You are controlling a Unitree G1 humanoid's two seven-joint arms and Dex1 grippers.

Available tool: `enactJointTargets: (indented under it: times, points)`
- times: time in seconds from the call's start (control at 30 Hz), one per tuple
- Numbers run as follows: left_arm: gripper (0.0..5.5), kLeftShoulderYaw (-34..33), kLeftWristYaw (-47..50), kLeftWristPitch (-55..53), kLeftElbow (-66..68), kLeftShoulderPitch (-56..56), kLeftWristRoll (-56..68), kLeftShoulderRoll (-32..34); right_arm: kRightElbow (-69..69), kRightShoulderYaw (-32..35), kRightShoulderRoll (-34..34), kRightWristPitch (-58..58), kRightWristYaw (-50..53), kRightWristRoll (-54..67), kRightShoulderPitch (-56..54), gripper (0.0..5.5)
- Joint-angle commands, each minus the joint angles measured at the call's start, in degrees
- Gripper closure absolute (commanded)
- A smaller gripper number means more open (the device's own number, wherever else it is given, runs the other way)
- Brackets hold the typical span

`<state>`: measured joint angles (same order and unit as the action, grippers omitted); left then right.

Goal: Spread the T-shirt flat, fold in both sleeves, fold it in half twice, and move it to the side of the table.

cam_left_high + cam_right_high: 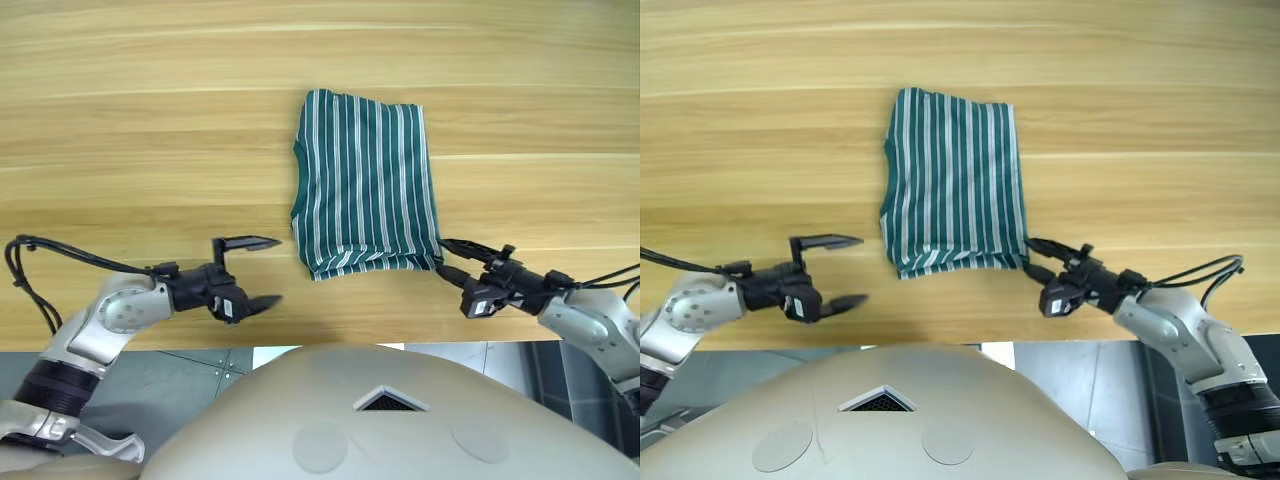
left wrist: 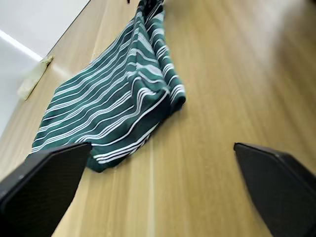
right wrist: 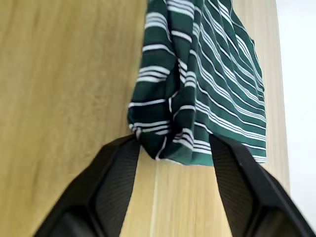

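Observation:
A dark green T-shirt (image 1: 365, 180) with white stripes lies folded into a compact rectangle in the middle of the wooden table (image 1: 150, 130). My right gripper (image 1: 443, 257) is at the shirt's near right corner. In the right wrist view its two black fingers (image 3: 116, 168) hold that bunched corner (image 3: 168, 138) between them, shut on the cloth. My left gripper (image 1: 275, 271) stands open near the table's front edge, a short way left of the shirt's near left corner (image 2: 106, 160), touching nothing.
Bare wood stretches to the left, right and far side of the shirt. The table's front edge (image 1: 300, 345) runs just under both grippers. A pale scrap (image 2: 32, 76) lies near the far table edge in the left wrist view.

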<state>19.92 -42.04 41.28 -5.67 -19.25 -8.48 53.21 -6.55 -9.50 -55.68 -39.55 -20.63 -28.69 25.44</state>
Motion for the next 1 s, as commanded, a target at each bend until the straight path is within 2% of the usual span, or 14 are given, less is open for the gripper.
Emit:
enactJointTargets:
  times: [0.03,0.17,0.3,0.53,0.63,0.73,1.0]
  points:
    - [0.14,5.8,-5.4,-1.4,4.1,2.7,-5.5,-1.1,1.4,-4.0,-0.7,0.7,-5.7,-2.4,-1.1,2.93]
    - [0.14,7.0,-1.8,-0.8,10.2,8.5,-10.3,-5.2,3.5,-3.9,-1.0,0.5,-5.5,-2.6,-2.8,2.93]
    - [0.14,6.5,2.4,-0.4,16.5,12.0,-14.3,-5.9,4.7,-2.9,-1.8,0.0,-5.0,-2.2,-3.2,2.93]
    - [0.14,11.6,6.5,2.1,24.4,18.2,-18.8,-10.7,7.5,-3.6,-0.8,-0.8,-4.1,-3.2,-5.3,2.93]
    - [0.14,13.1,5.6,3.5,23.9,17.3,-17.8,-10.4,8.4,-3.8,-0.7,-1.0,-3.9,-3.5,-5.8,2.93]
    - [0.67,14.3,4.5,4.4,23.1,16.4,-16.6,-9.7,9.6,-4.4,-0.2,-1.2,-3.7,-4.0,-6.8,2.93]
    - [2.09,16.6,3.1,6.2,22.8,15.3,-13.2,-8.7,11.1,-6.8,1.1,-2.0,-3.3,-5.2,-9.5,4.37]
